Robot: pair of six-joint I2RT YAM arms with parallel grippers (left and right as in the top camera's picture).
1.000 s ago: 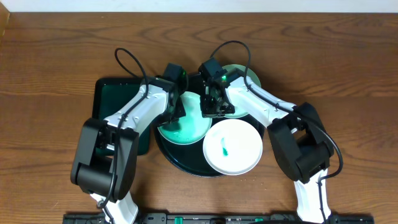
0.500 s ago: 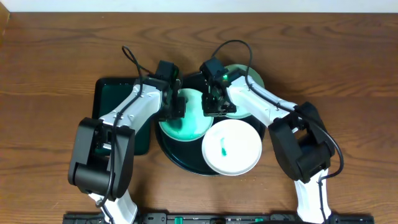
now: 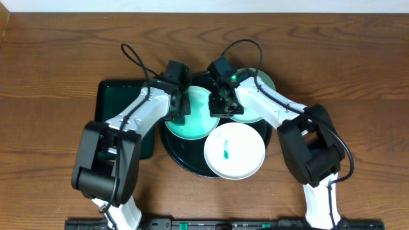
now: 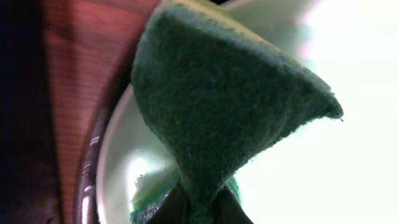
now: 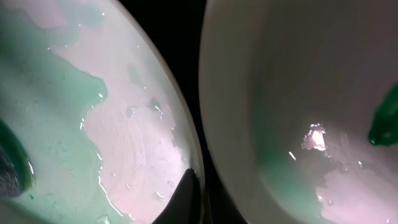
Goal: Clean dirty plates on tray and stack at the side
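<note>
Now your left gripper [image 3: 181, 107] clamps the green sponge [image 4: 217, 106] on the soapy plate [image 3: 192, 126], upper-left part, on the round tray [image 3: 179, 160]. Green suds spread rightward from it, toward the right gripper [image 3: 220, 107] at the plate's rim; its grip you can't tell.

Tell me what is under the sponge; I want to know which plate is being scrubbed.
Under the sponge, pinched in the left gripper, lies the green-smeared plate on the round black tray. The patch directly beneath is covered, so its state cannot be seen.
</note>
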